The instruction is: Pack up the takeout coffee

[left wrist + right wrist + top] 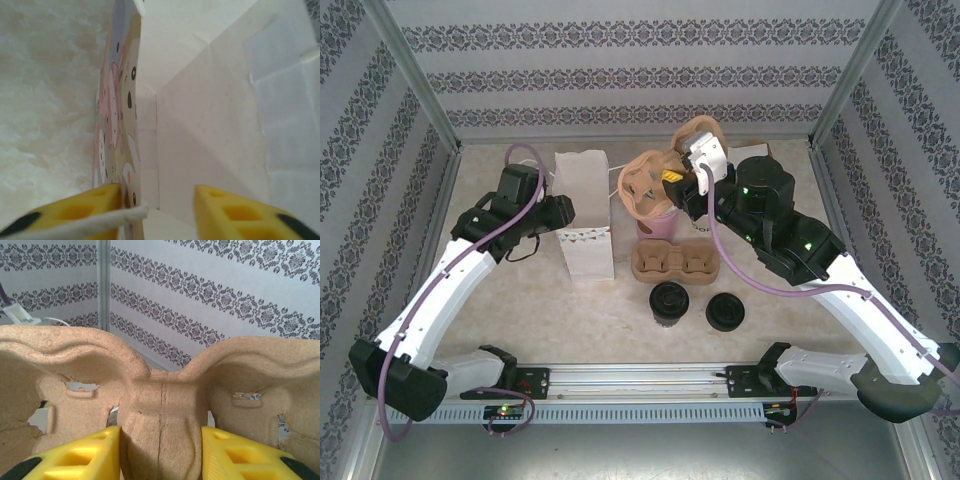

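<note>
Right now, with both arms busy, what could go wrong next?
1. The left pincer straddles one thin wall of the paper bag; pulling could tear or tip the bag.
2. The right pincer holds the pulp carrier by its narrow middle ridge; it could tilt or slip onto the pink object close by.

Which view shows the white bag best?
The top view: the whole bag stands upright there, seen from outside. The left wrist view looks closely into it, with its printed wall between the yellow fingers.
</note>
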Action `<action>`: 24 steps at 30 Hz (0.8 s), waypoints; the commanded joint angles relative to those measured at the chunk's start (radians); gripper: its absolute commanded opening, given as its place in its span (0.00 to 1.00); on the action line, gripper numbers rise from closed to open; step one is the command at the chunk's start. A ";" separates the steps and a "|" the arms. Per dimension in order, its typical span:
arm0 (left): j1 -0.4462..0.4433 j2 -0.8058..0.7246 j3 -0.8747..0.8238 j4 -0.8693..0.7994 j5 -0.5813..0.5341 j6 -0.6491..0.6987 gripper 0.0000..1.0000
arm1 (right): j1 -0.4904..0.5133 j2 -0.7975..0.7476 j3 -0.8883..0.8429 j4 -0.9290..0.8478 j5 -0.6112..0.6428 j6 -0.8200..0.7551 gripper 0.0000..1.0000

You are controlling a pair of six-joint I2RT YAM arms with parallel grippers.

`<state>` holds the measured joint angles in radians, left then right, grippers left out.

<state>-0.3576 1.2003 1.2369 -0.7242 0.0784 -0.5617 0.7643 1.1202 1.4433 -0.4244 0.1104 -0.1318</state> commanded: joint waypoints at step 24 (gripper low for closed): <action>0.001 -0.157 0.021 -0.335 0.258 0.050 0.00 | 0.052 0.087 0.169 -0.009 -0.151 0.069 0.42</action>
<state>-0.3523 1.0500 1.2503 -0.9314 0.3363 -0.5049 0.8009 1.1923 1.5803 -0.4374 0.0036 -0.0967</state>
